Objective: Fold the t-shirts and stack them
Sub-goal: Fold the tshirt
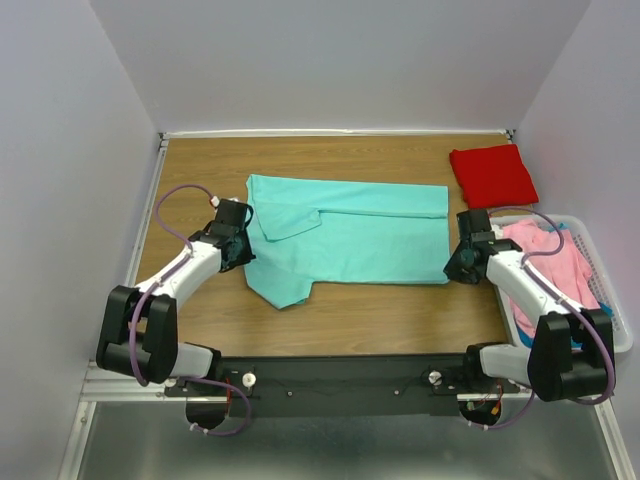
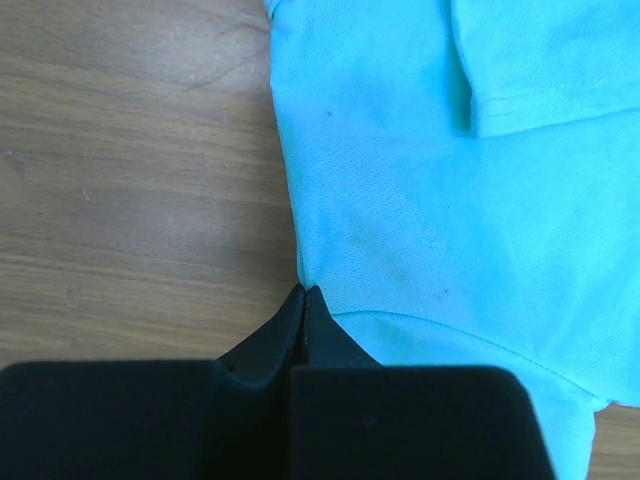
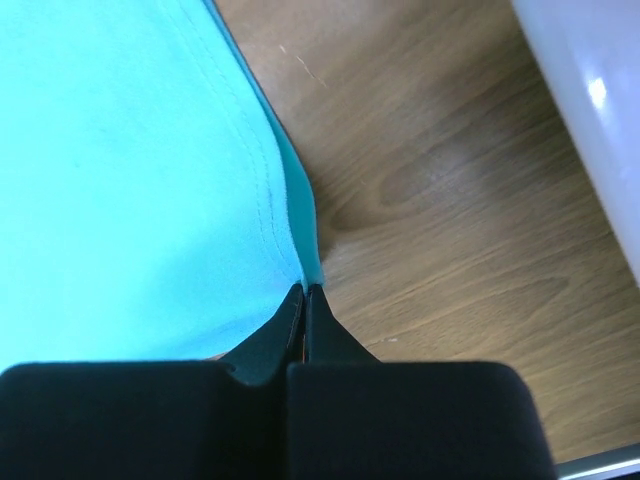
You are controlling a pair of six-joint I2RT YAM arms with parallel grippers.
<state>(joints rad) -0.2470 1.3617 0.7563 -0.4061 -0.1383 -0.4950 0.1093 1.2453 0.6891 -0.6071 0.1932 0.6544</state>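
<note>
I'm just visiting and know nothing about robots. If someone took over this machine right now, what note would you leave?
Left gripper: shut on the left edge of the aqua t-shirt.
Right gripper: shut on its right hem.
The shirt lies partly folded, mid-table. Red t-shirt sits folded at the far right corner. Pink t-shirt is crumpled in the basket.
Done: red. To do: finish aqua, stack it, then pink.

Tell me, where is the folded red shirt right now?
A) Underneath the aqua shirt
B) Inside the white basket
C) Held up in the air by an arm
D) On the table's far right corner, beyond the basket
D: the red t-shirt lies folded on the table at its far right corner, just beyond the white basket.
</note>
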